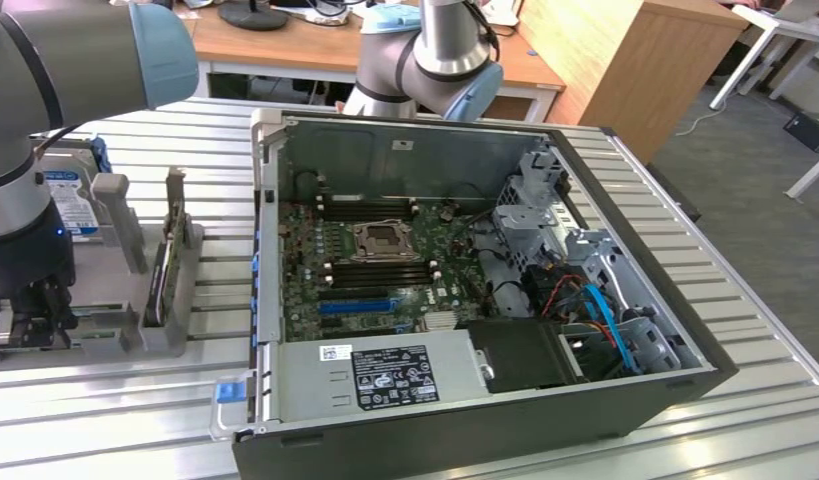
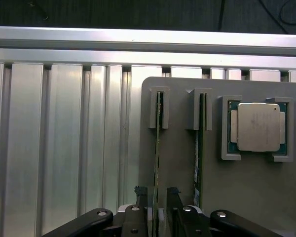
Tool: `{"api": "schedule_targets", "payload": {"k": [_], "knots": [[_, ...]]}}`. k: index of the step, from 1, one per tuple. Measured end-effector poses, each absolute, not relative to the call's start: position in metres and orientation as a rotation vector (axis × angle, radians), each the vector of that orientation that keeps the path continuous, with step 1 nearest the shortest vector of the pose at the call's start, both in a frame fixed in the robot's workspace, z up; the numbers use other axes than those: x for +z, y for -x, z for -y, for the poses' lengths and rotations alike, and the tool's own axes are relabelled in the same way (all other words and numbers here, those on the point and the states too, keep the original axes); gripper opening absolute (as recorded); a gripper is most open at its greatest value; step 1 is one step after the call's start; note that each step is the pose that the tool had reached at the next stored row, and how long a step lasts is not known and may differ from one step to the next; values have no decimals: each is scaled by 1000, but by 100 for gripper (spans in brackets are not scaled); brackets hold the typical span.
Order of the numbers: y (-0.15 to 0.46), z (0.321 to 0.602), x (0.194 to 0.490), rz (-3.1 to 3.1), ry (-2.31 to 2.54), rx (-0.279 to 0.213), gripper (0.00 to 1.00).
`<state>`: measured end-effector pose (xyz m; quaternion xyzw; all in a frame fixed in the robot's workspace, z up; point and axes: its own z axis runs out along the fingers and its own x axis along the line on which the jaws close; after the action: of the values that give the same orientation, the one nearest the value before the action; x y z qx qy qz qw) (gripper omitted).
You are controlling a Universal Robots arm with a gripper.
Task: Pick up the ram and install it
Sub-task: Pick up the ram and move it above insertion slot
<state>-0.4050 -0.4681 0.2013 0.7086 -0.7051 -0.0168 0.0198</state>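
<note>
Sitting on desk (image 1: pixel 116 420): open PC case (image 1: pixel 423 440), grey holder (image 2: pixel 246 197) at exterior view's left of it. Poised over holder with gripper (image 2: pixel 156 190) released, fingers (image 2: pixel 173 195) either side of ram (image 2: pixel 158 128), not clamping. Standing on edge in holder slot, that ram; second stick (image 2: pixel 200 143) slotted just beside, CPU (image 2: pixel 258 126) in next pocket.

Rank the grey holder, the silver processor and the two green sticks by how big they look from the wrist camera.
1. Grey holder
2. Silver processor
3. Ram at the holder's edge and ram beside the processor: edge-on slivers that look alike.
</note>
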Motion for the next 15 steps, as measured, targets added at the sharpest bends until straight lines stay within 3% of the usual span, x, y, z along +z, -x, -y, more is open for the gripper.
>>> {"api": "schedule_targets", "payload": {"k": [3, 4, 13, 15], "knots": [[405, 468, 201, 2188, -2199, -52, 28], [405, 468, 201, 2188, -2199, -52, 21], [405, 468, 201, 2188, -2199, -52, 21], [405, 468, 201, 2188, -2199, -52, 13]]}}
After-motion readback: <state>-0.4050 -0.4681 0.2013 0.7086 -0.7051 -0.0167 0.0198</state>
